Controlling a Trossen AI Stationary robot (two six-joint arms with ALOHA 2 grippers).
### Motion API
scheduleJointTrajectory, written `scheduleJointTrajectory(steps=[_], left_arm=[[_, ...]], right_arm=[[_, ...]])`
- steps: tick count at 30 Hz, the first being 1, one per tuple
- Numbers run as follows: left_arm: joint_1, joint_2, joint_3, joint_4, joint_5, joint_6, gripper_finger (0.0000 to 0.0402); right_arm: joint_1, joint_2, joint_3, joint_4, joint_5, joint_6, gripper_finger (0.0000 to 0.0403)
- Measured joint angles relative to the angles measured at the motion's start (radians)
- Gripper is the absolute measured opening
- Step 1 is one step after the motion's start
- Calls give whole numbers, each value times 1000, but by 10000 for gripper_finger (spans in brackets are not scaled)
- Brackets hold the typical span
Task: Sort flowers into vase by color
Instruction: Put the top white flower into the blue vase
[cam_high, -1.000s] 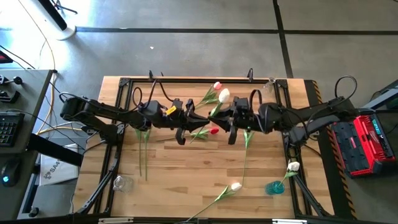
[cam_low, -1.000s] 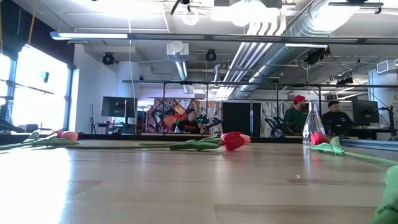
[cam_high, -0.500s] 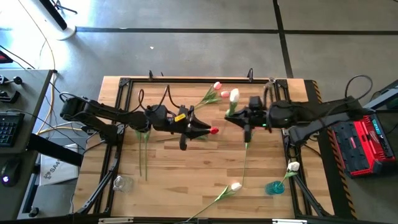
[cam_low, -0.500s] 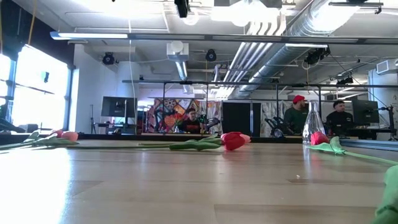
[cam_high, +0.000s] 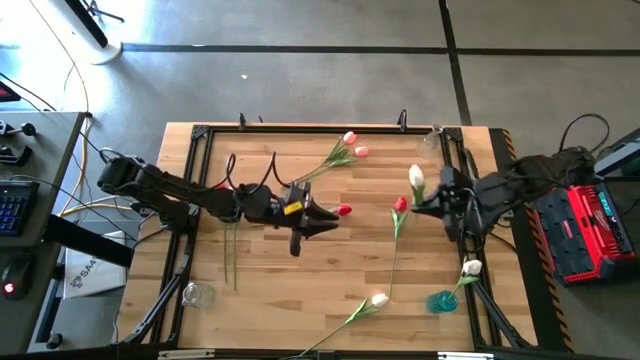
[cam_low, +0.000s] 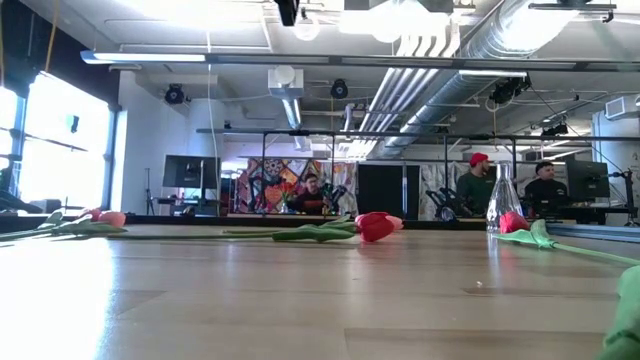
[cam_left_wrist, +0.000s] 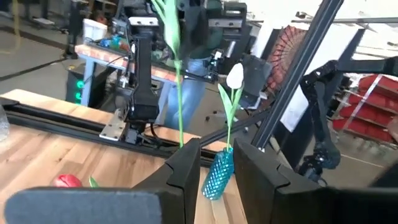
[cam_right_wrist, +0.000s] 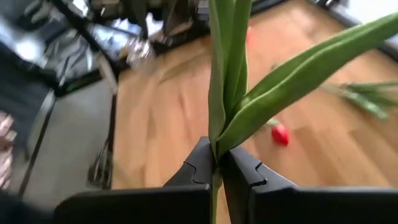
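white tulip (cam_high: 416, 178), long green stem, clamped in right gripper (cam_high: 443, 203)

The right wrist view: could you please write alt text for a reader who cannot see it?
The right gripper is shut on a green tulip stem with long leaves, held above the wooden table. A red tulip head lies on the table beyond.
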Motion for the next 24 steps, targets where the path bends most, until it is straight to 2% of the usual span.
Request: scheduleJointTrajectory(steps=[6,8,14,24], left_arm=[[-60,45,0,69,-127,-1,80],[-79,65,0,111,-162,-13,80],[-126,153,35,163,-238,-35,80],[-137,275,179,162,-247,-17,80]], right_arm=[[126,-47,0,-39,-131,32,0],[179,-65,0,-39,-145,52,0],[320,-102,0,-37,-119,82,0],[465,-78,0,12,-52,69,0]])
